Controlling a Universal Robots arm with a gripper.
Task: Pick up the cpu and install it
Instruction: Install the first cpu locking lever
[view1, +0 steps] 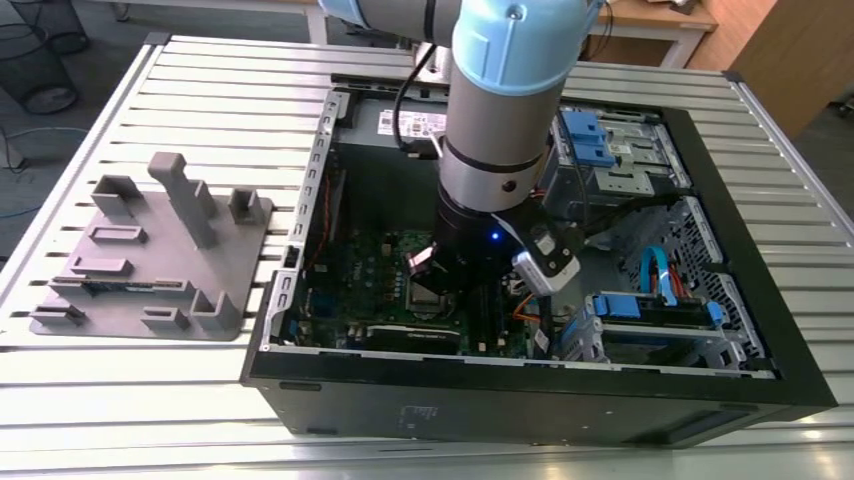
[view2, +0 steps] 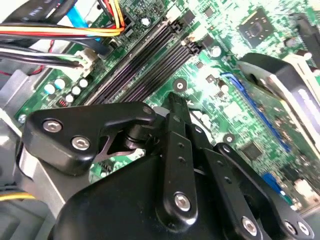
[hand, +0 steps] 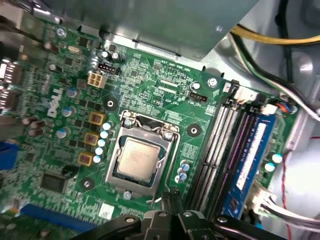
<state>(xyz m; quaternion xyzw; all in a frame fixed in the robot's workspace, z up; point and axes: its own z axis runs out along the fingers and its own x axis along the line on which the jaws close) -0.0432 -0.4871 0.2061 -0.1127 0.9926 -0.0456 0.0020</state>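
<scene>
Silver cpu (hand: 138, 157) is sitting in its socket (hand: 141, 156); tool (hand: 172, 194), seemingly pressed together, is hovering at its five o'clock.

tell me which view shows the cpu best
The first wrist view: the cpu lies face up in the metal-framed socket on the green board, whole and unblocked. In the exterior view it is a small patch beside the arm. In the second wrist view I cannot make it out behind the gripper.
</scene>
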